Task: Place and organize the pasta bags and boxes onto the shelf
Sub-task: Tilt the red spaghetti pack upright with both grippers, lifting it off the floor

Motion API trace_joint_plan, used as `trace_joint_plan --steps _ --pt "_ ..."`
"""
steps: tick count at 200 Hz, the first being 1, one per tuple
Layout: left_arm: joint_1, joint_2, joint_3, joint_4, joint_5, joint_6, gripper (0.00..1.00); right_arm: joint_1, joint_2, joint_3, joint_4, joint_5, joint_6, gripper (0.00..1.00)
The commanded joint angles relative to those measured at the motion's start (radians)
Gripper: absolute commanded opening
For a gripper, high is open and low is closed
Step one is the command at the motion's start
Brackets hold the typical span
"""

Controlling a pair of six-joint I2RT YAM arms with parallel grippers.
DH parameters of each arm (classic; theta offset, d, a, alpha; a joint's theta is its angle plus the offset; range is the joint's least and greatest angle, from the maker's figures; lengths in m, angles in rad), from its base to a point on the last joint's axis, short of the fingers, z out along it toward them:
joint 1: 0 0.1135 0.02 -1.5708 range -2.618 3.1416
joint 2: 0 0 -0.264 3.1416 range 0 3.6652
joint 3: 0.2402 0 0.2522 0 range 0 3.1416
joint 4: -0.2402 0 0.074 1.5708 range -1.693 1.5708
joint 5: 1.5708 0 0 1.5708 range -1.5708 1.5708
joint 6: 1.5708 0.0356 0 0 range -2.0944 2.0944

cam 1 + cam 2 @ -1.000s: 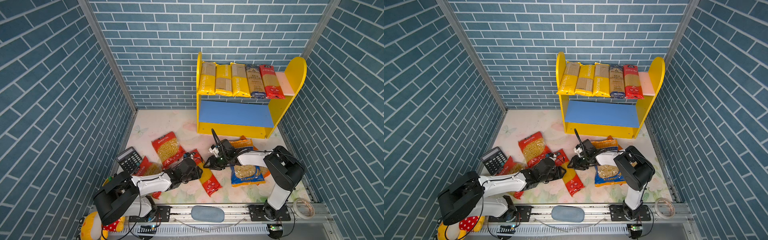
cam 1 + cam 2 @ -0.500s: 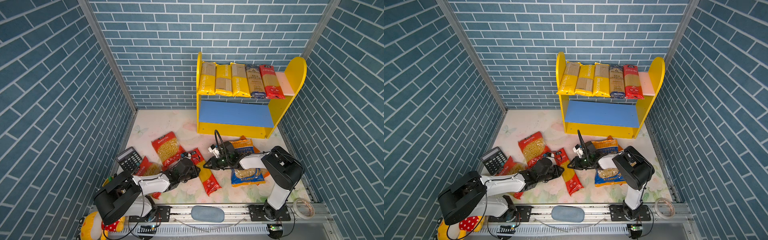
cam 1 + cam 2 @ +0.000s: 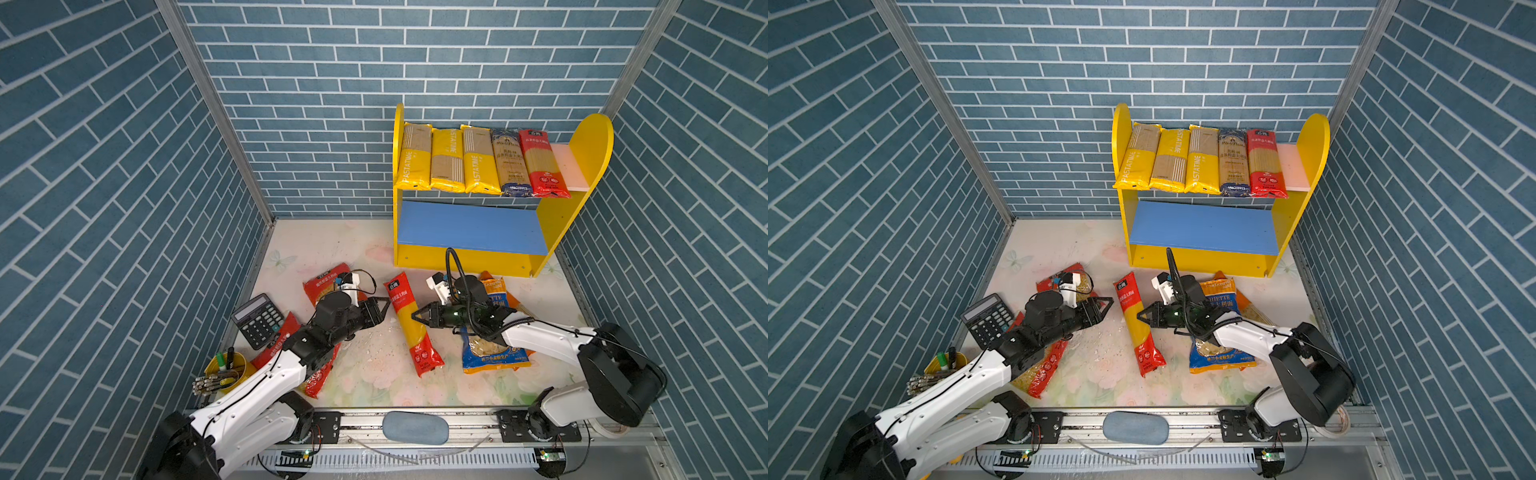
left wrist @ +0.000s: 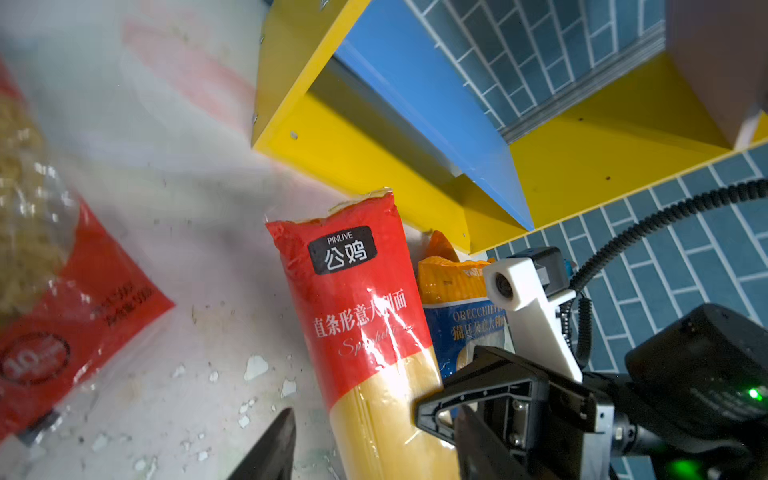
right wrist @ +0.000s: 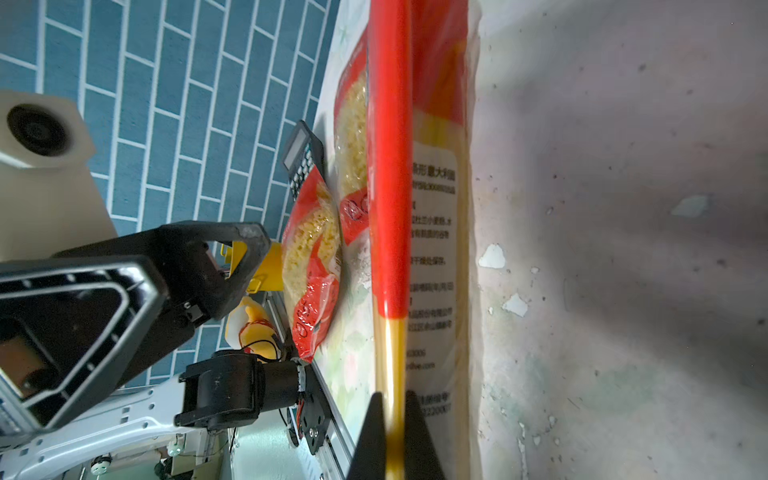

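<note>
Calculator: black, flat on the floral mat near the left wall.
Pen cup: yellow, standing upright just in front of the calculator, with markers in it.
Wide red bags: two lie on the mat. The far red bag lies behind the left wrist. The near red bag lies partly under the left arm.
Left gripper: well above the mat with jaws apart and nothing between them. Its tips are just beside the left edge of the floor spaghetti bag.
Floor spaghetti bag: long, red at both ends and yellow in the middle. It is held up off the mat between the two grippers, with its label end toward the shelf.
Right gripper: its fingers are pinched together on the side seam of the floor spaghetti bag, and in a top view it meets the bag's right edge.
ORECCHIETTE bag: blue, on the mat under the right forearm.
Orange bag: partly under the ORECCHIETTE bag, in front of the shelf.
Shelf: stands against the back wall, right of centre.
Pink upper board: carries five long packs side by side. Left to right these are three PASTATIME packs, a blue spaghetti bag and a shelved red spaghetti bag. The right end is bare.
Blue lower board: no pack shows on it.
</note>
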Motion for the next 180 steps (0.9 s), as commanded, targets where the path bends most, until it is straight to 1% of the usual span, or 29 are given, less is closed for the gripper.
trace_joint_plan --steps 1,24,45,62,69,75,86,100,112,120,134,143,151,170,180 --pt "0.032 0.005 -0.002 0.127 0.108 -0.014 0.74 0.001 -0.102 0.105 0.072 -0.013 0.024 0.00" --pt "0.054 0.060 -0.044 0.340 0.171 -0.110 0.84 0.001 -0.157 0.139 0.088 -0.017 0.057 0.00" --pt "0.054 0.141 -0.047 0.520 0.220 -0.178 0.88 0.002 -0.177 0.148 0.169 -0.039 0.135 0.00" --pt "0.051 0.208 -0.045 0.680 0.252 -0.237 0.89 0.004 -0.179 0.149 0.242 -0.060 0.193 0.00" --pt "0.050 0.233 -0.038 0.733 0.266 -0.239 0.88 0.003 -0.182 0.150 0.260 -0.067 0.212 0.00" --pt "0.049 0.251 -0.033 0.766 0.275 -0.272 0.88 0.004 -0.184 0.154 0.266 -0.071 0.217 0.00" --pt "0.045 0.279 -0.027 0.829 0.284 -0.291 0.85 0.005 -0.191 0.160 0.261 -0.074 0.220 0.00" --pt "0.044 0.314 -0.016 0.891 0.295 -0.313 0.78 0.005 -0.198 0.162 0.262 -0.085 0.224 0.00" --pt "0.042 0.339 -0.001 0.918 0.309 -0.324 0.70 0.004 -0.202 0.162 0.263 -0.094 0.233 0.00" --pt "0.040 0.352 0.008 0.936 0.319 -0.330 0.61 0.003 -0.202 0.160 0.268 -0.099 0.242 0.00" --pt "0.039 0.372 0.018 0.963 0.329 -0.338 0.48 0.000 -0.201 0.153 0.292 -0.105 0.265 0.00" --pt "0.039 0.379 0.022 0.979 0.333 -0.343 0.38 -0.004 -0.201 0.144 0.313 -0.105 0.287 0.00" --pt "0.039 0.385 0.026 0.988 0.333 -0.348 0.33 -0.007 -0.201 0.137 0.327 -0.105 0.301 0.00" --pt "0.041 0.378 0.043 0.994 0.336 -0.349 0.23 -0.009 -0.209 0.117 0.334 -0.095 0.315 0.11" --pt "0.042 0.370 0.054 0.983 0.332 -0.346 0.21 -0.012 -0.219 0.104 0.331 -0.084 0.317 0.20"
